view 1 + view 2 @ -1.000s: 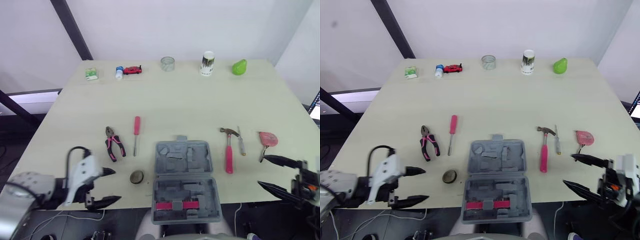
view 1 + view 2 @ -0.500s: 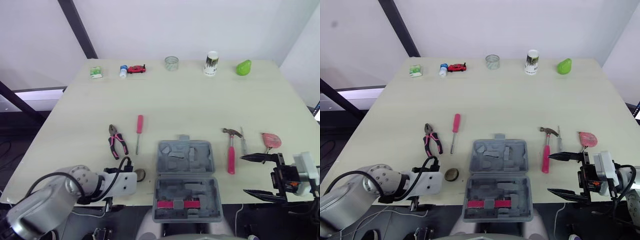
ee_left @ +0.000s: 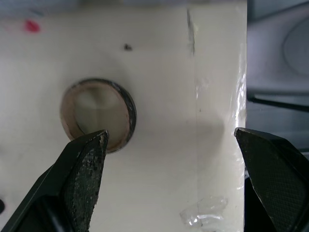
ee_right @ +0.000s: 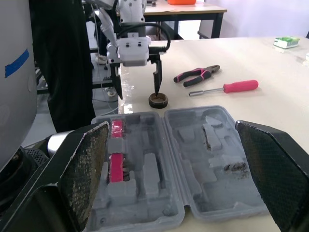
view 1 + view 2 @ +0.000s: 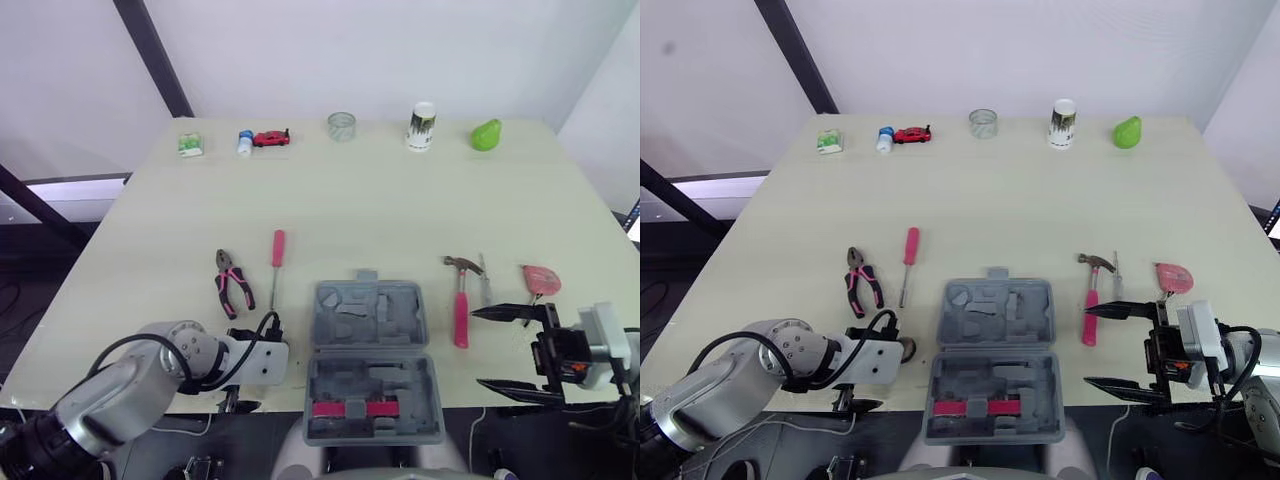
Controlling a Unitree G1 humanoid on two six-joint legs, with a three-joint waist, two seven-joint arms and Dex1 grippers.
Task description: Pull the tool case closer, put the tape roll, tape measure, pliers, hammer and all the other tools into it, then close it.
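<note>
Two halves of the grey tool case (image 5: 370, 340) lie open and flat at the near edge of the table (image 5: 380, 210), with a pink piece (image 5: 345, 408) set in the nearer half.

The dark tape roll (image 5: 906, 346) lies flat just left of the case, level with its hinge line. The left gripper (image 4: 138, 94) points down at it, fingers spread wide and nothing grasped. One finger stands at the roll's ring and the other hangs past the table edge. Whether the finger touches the roll cannot be told.

The pliers (image 5: 232, 284) lie left of the case and a little farther back. The pink-handled screwdriver (image 5: 275, 262) lies between them and the case's far left corner.

The hammer (image 5: 459, 305) lies just right of the case, head away from the robot. A thin tool (image 5: 485, 285) lies beside it, and the pink tape measure (image 5: 540, 280) sits farther right.

The right gripper (image 5: 478, 348) hovers right of the case, near the hammer's handle end, its fingers wide apart and empty.

Well beyond the case, along the table's far edge, stand a green box (image 5: 188, 145), a small bottle (image 5: 244, 143), a red toy car (image 5: 267, 138), a clear ring (image 5: 341, 126), a cup (image 5: 421, 126) and a green pear-shaped thing (image 5: 486, 134).
</note>
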